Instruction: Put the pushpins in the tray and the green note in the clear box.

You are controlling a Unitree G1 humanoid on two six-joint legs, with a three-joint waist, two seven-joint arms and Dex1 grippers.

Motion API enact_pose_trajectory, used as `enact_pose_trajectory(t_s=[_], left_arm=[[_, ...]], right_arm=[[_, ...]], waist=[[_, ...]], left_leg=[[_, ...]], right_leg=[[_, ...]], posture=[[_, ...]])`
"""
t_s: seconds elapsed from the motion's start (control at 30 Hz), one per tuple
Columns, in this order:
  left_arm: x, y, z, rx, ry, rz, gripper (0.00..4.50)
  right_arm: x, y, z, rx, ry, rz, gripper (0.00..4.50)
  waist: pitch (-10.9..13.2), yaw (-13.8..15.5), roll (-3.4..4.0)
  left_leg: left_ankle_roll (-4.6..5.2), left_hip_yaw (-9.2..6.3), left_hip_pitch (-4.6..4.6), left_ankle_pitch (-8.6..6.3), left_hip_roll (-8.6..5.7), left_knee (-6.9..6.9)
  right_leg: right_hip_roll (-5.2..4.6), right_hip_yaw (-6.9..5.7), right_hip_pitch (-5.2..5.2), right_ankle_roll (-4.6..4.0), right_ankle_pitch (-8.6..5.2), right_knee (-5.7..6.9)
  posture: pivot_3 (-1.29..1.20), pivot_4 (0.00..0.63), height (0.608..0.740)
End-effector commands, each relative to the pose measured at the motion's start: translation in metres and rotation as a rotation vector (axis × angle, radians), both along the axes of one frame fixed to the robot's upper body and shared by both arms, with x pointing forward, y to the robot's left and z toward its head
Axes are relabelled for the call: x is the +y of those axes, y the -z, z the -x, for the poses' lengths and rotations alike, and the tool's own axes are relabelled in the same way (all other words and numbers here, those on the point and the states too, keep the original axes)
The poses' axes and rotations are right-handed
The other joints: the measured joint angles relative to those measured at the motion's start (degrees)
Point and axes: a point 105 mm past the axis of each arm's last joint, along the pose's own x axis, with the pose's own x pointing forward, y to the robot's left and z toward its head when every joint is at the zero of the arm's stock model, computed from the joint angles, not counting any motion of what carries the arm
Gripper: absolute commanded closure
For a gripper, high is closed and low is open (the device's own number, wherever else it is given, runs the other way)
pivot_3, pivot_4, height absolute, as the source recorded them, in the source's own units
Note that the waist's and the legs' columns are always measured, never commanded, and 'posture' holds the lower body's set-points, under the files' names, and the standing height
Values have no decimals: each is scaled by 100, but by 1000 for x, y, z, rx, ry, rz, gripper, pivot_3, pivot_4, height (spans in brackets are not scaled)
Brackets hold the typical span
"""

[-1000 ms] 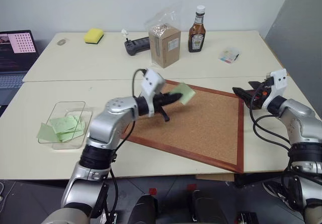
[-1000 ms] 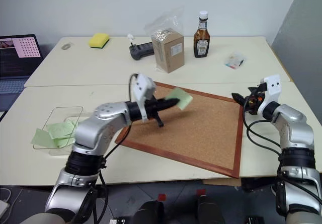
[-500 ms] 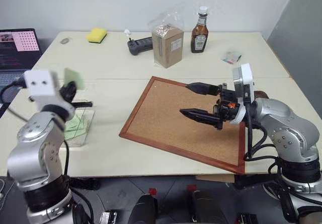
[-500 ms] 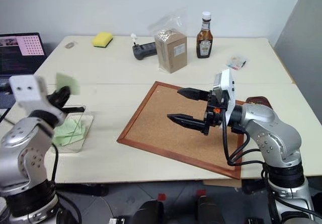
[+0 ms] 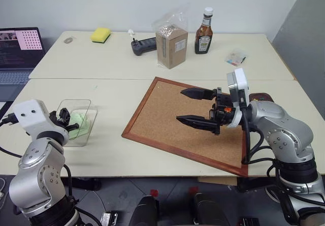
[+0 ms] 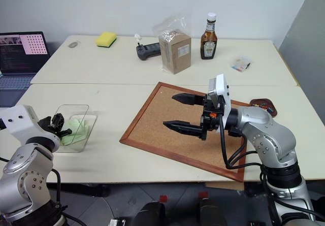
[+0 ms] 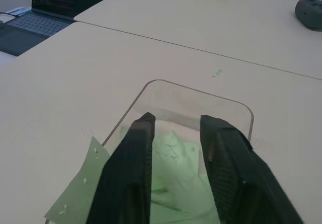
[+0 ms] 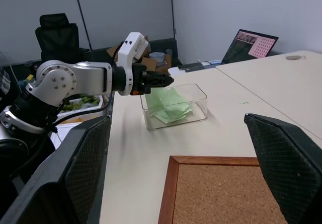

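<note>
The green note lies in the clear box under the left gripper (fingers parted, empty), while the right gripper hangs wide apart over the bare corkboard, so little seems left.

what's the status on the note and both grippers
Left gripper open over the clear box, nothing between its fingers. Green note in the box with other slips. Right gripper open, empty, above the cork board. Nothing in the way.
</note>
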Motion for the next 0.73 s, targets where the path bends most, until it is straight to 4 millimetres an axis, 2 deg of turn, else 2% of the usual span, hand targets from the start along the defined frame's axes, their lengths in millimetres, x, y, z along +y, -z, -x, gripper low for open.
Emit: enact_pose_trajectory(t_s=[0.03, 0.2, 0.3, 0.33, 0.4, 0.5, 0.73], left_arm=[[2, -12, 1, -37, 7, -29, 1919], [-7, -21, -6, -49, 88, -79, 884], [-32, -32, -11, -78, 225, -166, 305], [-46, -34, -12, -90, 295, -187, 48], [-74, -37, -13, -102, 424, -245, 48], [-100, -29, -9, -124, 520, -236, 48], [-120, 17, 1, -78, 505, -160, 48]], right_arm=[[-1, -5, 2, -37, 17, -14, 0], [-5, -2, -3, -28, 100, -22, 0], [-10, 3, -7, -14, 180, -18, 0], [-14, 5, -11, -11, 230, -15, 0], [-24, 9, -21, -17, 381, -19, 0], [-42, 19, -36, -44, 619, 0, 0], [-72, 53, -40, -53, 980, 6, 0]], waist=[[0, -1, 0], [0, -2, 0], [-1, 5, -1], [-1, 5, -1], [-1, 6, -1], [-2, 2, -2], [-3, -19, 2]], left_leg=[[0, 1, 0, 0, 0, 0], [0, 2, 0, 0, 1, 0], [-1, 1, -2, 0, -1, 0], [-1, 2, -2, 0, -1, -2], [-1, 2, -3, 0, -2, -2], [-3, 1, -2, 0, -1, -2], [-3, 16, 7, -1, 6, -11]], right_leg=[[0, 0, 0, 0, 0, 0], [1, -1, 0, 0, 0, 1], [0, -1, 0, 0, 0, -1], [-1, 1, 0, 0, 0, -1], [-4, 3, 0, 0, 0, -3], [-5, 13, 0, 0, 0, -3], [-5, 21, -3, -1, -1, 0]], posture=[[0, 150, 740], [0, 150, 740], [0, 150, 740], [0, 150, 740], [0, 150, 740], [0, 150, 740], [0, 150, 740]])
